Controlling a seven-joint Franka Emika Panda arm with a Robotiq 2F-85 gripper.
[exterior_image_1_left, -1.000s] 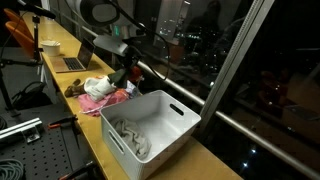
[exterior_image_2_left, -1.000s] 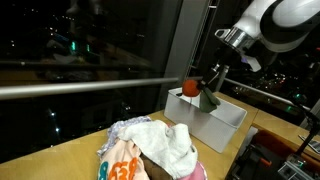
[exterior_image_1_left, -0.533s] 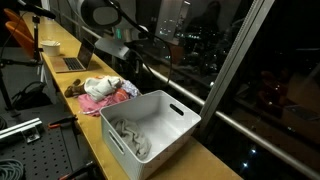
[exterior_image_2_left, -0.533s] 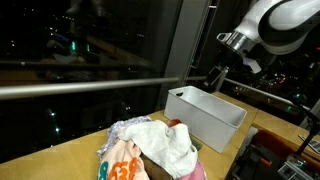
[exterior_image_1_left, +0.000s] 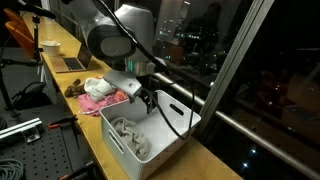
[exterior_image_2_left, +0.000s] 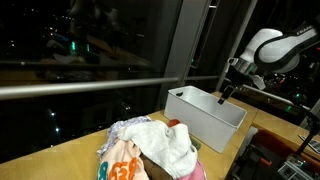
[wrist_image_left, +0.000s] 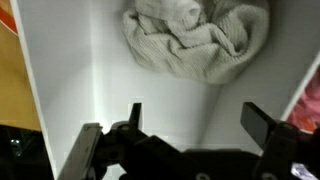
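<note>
— Jaws first: how are they standing?
— Gripper (wrist_image_left: 195, 128) is hanging over the white plastic bin (exterior_image_1_left: 170, 142), its fingers spread wide apart and gripping nothing.
— And what is lying beneath it?
— A crumpled greyish cloth (wrist_image_left: 195, 40) is sitting on the bin's floor, bunched toward one end and apart from the fingers. Nothing else is showing in there.
— How is it likely handling?
— Soft, light and limp, I'm judging, so it would be sagging and trailing if lifted. A raised fold at the top of the bunch is looking like the best place to pinch.
— Anything beside the bin?
— A heap of mixed clothes (exterior_image_2_left: 150, 148), pink and white, is lying on the wooden table (exterior_image_2_left: 50, 162) just beside it.
</note>
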